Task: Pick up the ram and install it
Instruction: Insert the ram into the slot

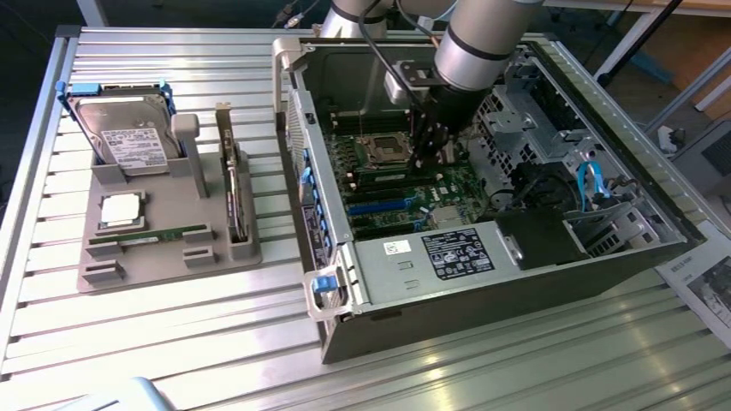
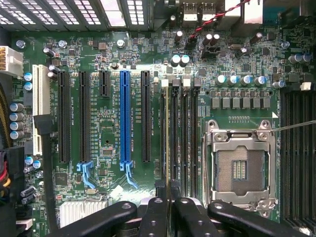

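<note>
My gripper (image 1: 425,154) reaches down inside the open computer case (image 1: 457,257), over the motherboard beside the processor socket (image 1: 383,147). In the wrist view its dark fingertips (image 2: 159,197) stand close together at the end of the memory slots. A thin pale-green edge, the ram (image 2: 167,138), runs from between them along one slot, seen edge on. The gripper (image 2: 168,195) is shut on the ram. Whether the stick sits fully in the slot I cannot tell. The empty processor socket (image 2: 240,165) lies just beside these slots.
A grey holder (image 1: 171,257) at the exterior view's left carries a hard drive (image 1: 126,137), a silver processor (image 1: 120,210), an upright expansion card (image 1: 232,193) and another green stick (image 1: 149,233). Case walls, drive cages and cables (image 1: 588,184) crowd the arm.
</note>
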